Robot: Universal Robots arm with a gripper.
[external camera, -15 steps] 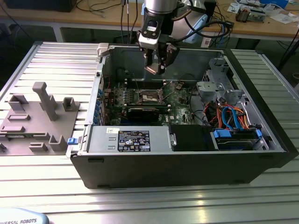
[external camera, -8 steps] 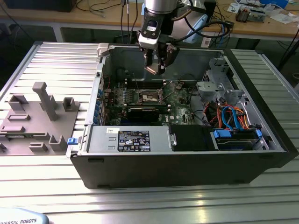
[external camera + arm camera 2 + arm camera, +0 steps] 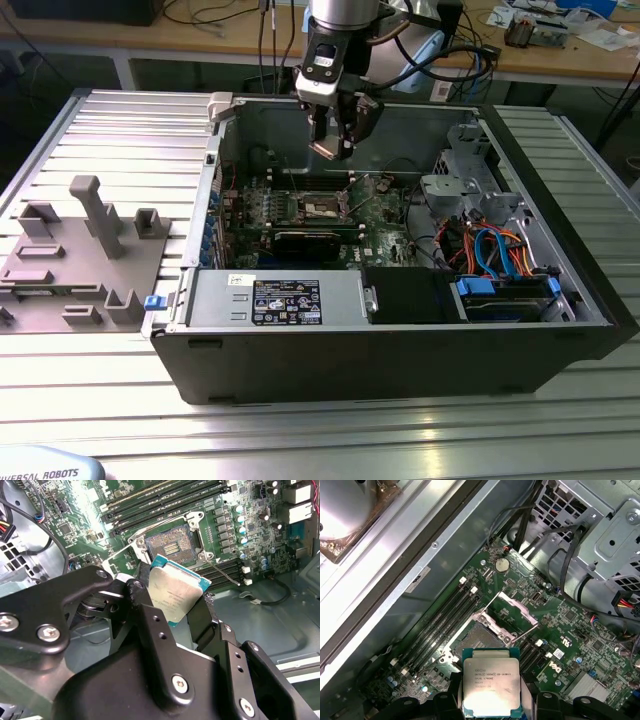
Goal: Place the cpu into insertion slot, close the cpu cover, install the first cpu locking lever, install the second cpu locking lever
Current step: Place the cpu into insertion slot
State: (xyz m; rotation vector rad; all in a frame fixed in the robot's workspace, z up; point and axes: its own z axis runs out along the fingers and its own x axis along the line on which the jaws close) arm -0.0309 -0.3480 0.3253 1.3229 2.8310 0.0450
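Note:
My gripper point(image 3: 335, 148) hangs inside the open computer case point(image 3: 400, 370), above the green motherboard point(image 3: 385, 225). It is shut on the cpu point(image 3: 175, 592), a flat square chip with a silvery top, held by its edges between the black fingers point(image 3: 202, 612). In the first wrist view the cpu point(image 3: 491, 686) hovers just short of the insertion slot point(image 3: 475, 639), whose dark contact field lies bare. The cpu cover point(image 3: 512, 611) stands swung open along the slot's far edge. In the second wrist view the insertion slot point(image 3: 170, 542) sits beyond the chip, apart from it.
Long black memory slots point(image 3: 440, 625) flank the socket. A metal drive cage point(image 3: 600, 525) and bundled cables point(image 3: 490, 250) fill the exterior view's right. A power supply point(image 3: 280, 300) lines the case front. A grey fixture block point(image 3: 80, 250) lies outside at the exterior view's left.

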